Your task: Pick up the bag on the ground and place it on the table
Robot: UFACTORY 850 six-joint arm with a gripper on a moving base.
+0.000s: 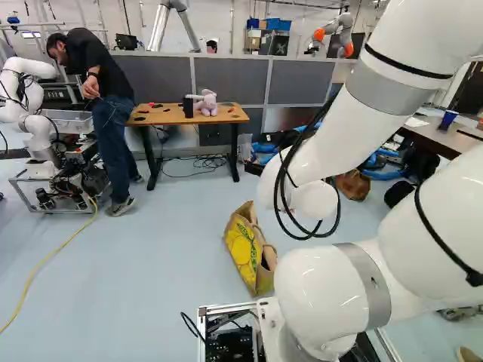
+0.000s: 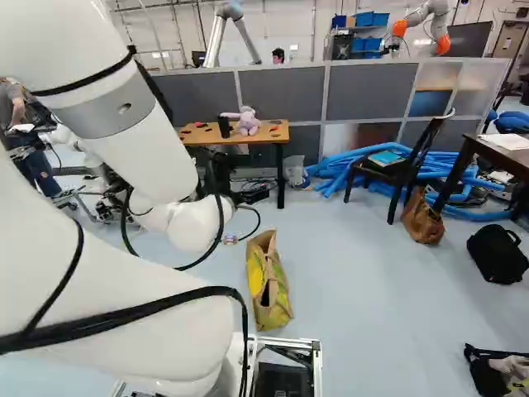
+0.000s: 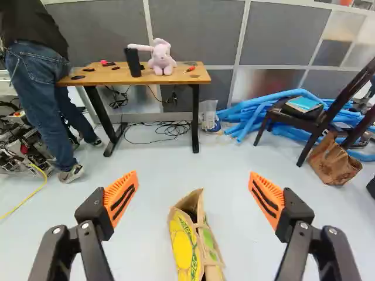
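Jaws wide apart, nothing gripped: in the wrist view their two orange pads (image 3: 121, 199) face each other across a broad gap. Bag (image 3: 184, 249), tan with yellow and green printing, is on the floor (image 3: 146, 175), seen in that gap between the fingers, ahead of and below them, with floor showing on both sides of it; neither pad touches it. Bag stands with its mouth up and open, handles at the top. In the left base view it is near the middle, just beside the arm (image 1: 332, 290) as seen there; in the right base view it is also near the middle, just past the frame of the base (image 2: 316, 364). Worktop (image 3: 105, 75) lies well beyond the bag, before the grey partition (image 3: 196, 29). On it: pink plush rabbit (image 3: 161, 58), a black upright object (image 3: 133, 62) beside the rabbit, and a few small items. Cables (image 3: 161, 132) lie on the floor below it. Blue tubes (image 3: 258, 114), a dark chair (image 3: 313, 124) and a brown handbag (image 3: 334, 163) are off to one side of the worktop.
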